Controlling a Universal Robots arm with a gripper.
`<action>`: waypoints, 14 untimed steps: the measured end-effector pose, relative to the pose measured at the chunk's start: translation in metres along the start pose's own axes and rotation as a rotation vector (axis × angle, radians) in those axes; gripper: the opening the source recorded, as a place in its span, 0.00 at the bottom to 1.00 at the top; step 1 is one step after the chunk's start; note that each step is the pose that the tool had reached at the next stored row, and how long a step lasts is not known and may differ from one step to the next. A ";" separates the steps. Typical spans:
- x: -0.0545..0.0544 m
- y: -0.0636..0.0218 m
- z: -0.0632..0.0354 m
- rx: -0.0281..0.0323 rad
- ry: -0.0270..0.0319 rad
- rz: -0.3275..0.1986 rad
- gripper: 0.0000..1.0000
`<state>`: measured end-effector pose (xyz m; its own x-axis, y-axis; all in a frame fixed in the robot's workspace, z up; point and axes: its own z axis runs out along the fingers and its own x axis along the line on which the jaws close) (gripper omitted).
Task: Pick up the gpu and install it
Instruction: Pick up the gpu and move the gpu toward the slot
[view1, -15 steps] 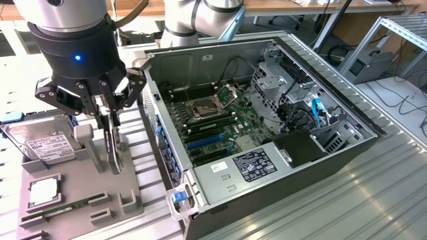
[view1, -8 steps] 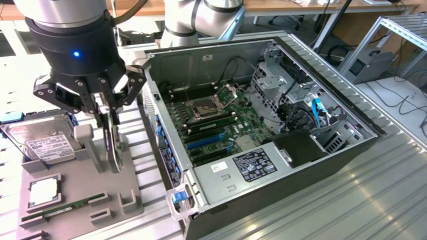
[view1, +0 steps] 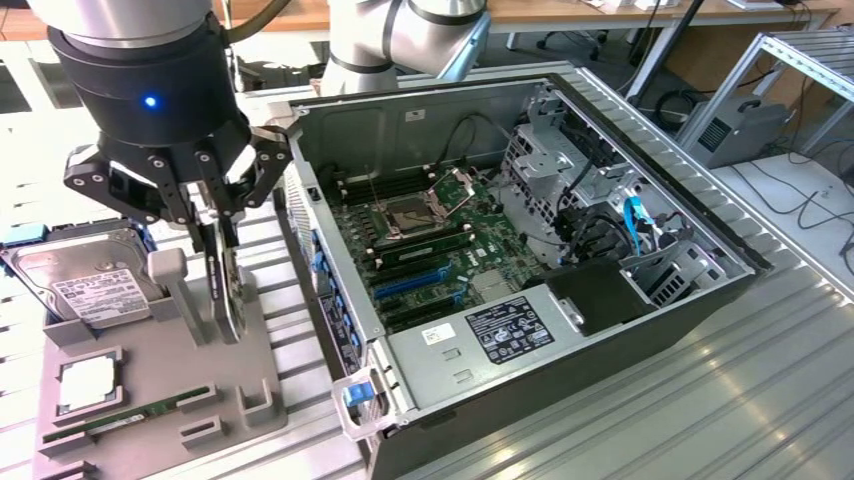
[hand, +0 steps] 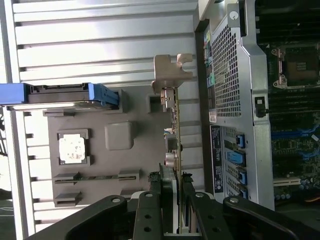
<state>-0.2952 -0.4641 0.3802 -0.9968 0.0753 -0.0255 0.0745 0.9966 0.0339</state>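
Observation:
The gpu (view1: 231, 297) hangs on edge above the grey holder tray (view1: 200, 395), at the exterior view's left of the open PC case (view1: 694, 290). My gripper (view1: 214, 235) holds it from above, with a black finger on each face of the card. In the wrist view the gripper (hand: 172, 184) is shut on the thin dark board of the gpu (hand: 173, 127), whose silver bracket (hand: 170, 72) sticks out at the far end. The card's lower edge is clear of the tray. The motherboard's blue slots (view1: 407, 285) lie inside the case.
The tray holds a silver hard drive (view1: 80, 285), a CPU (view1: 87, 385) and a green RAM stick (view1: 127, 415). The case's perforated metal wall (hand: 227, 75) rises close beside the card. Ribbed aluminium table (view1: 694, 400) surrounds everything.

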 end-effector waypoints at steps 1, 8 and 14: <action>0.000 0.0000 -0.0006 0.0000 0.0000 0.000 0.27; 0.000 0.0001 -0.0042 0.0000 0.0000 0.000 0.27; 0.000 0.0003 -0.0078 0.0000 0.0000 0.000 0.27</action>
<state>-0.2951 -0.4641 0.3881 -0.9968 0.0753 -0.0254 0.0744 0.9967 0.0339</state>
